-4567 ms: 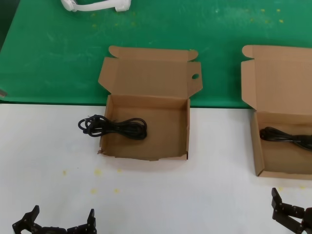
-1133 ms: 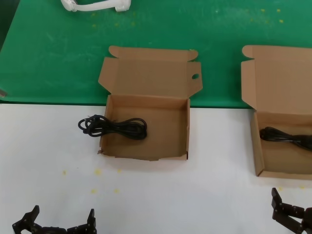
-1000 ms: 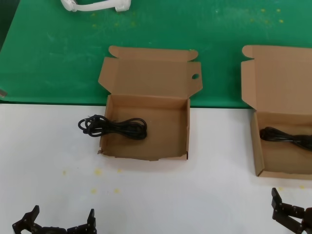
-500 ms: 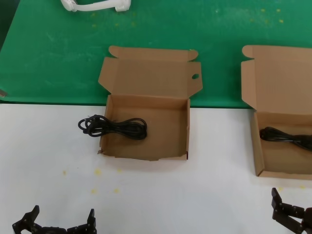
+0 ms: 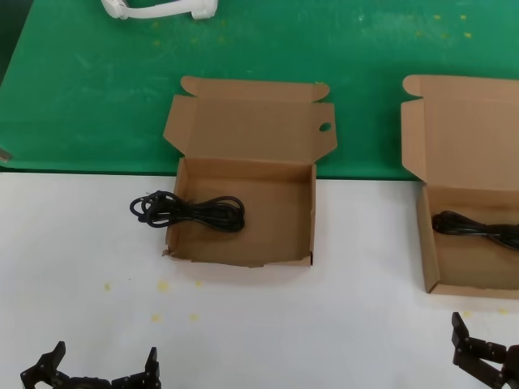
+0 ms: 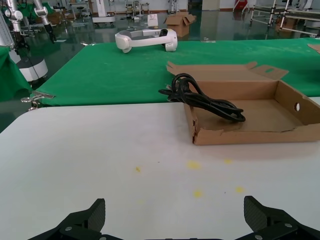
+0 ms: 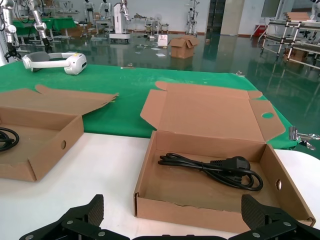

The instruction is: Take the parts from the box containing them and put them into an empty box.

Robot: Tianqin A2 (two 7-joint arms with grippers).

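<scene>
The box holding a part stands at the right (image 5: 470, 130) (image 7: 200, 210); one looped black cable (image 5: 474, 229) (image 7: 215, 167) lies inside it. The centre box (image 5: 243, 255) (image 6: 250, 135) has a round hole in a lid flap and a ragged front edge. Another black cable (image 5: 190, 212) (image 6: 205, 100) lies draped over its left wall, half inside and half sticking out above the table. My left gripper (image 5: 101, 361) (image 6: 174, 210) hovers open near the table's front left. My right gripper (image 5: 485, 355) (image 7: 172, 207) is open just in front of the right box. Both hold nothing.
A white plastic piece (image 5: 158, 8) (image 6: 145, 39) lies at the back on the green mat (image 5: 81, 81). Both boxes' lids stand open over the mat's front edge. White tabletop (image 5: 365, 308) lies between the two boxes and in front of them.
</scene>
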